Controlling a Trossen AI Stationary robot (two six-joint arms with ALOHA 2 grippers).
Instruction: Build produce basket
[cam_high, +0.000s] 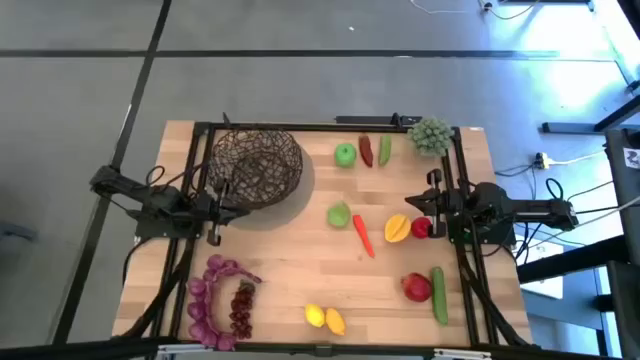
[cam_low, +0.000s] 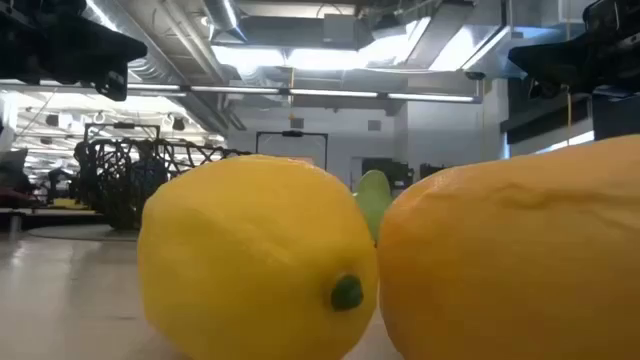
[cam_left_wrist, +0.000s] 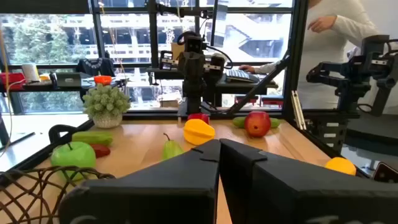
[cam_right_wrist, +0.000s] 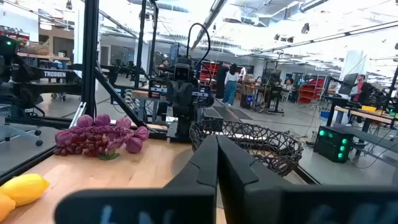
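The dark wire-mesh basket (cam_high: 256, 165) stands on its base at the table's far left, with nothing visible inside it. Produce lies scattered on the wood: a green apple (cam_high: 345, 154), a red pepper (cam_high: 366, 151), a green pepper (cam_high: 385, 150), a carrot (cam_high: 362, 235), a mango (cam_high: 397, 228), a pomegranate (cam_high: 417, 287), a cucumber (cam_high: 439, 294), purple grapes (cam_high: 220, 300) and two lemons (cam_high: 324, 318). My left gripper (cam_left_wrist: 219, 149) is shut just near of the basket. My right gripper (cam_right_wrist: 216, 146) is shut at the right edge, beside the mango.
A pale-green bushy clump (cam_high: 430, 135) sits at the far right corner. A second green fruit (cam_high: 339, 214) lies mid-table. A small red piece (cam_high: 420, 228) lies close under my right gripper. A black frame (cam_high: 300, 127) rims the table. A person (cam_left_wrist: 339, 28) stands beyond the right side.
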